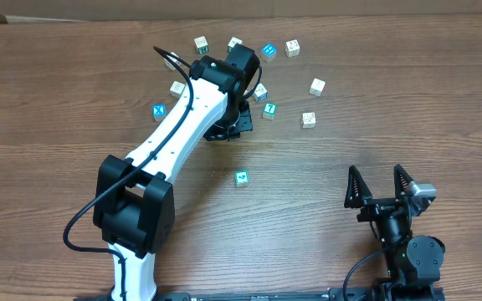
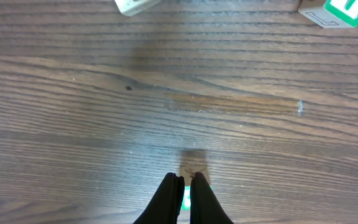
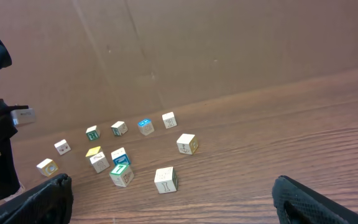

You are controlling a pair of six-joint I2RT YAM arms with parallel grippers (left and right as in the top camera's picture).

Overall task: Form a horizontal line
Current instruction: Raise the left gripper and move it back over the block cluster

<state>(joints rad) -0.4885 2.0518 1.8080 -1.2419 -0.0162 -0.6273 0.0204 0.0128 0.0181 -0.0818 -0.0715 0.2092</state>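
- Two grippers overhead: the left gripper is hanging among the scattered letter cubes at the far side; the right gripper is standing wide open, empty.
- Left wrist: its fingertips are pressing together, a green sliver showing between them; whether gripped, unclear.
- Right wrist: the cube marked 7 is sitting among loose cubes.

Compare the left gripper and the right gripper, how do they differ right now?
The left gripper is shut, jaws pressed together; the right gripper stands wide open. The left gripper reaches out among the letter cubes; the right gripper hangs back, well apart from them. Both have black fingers.
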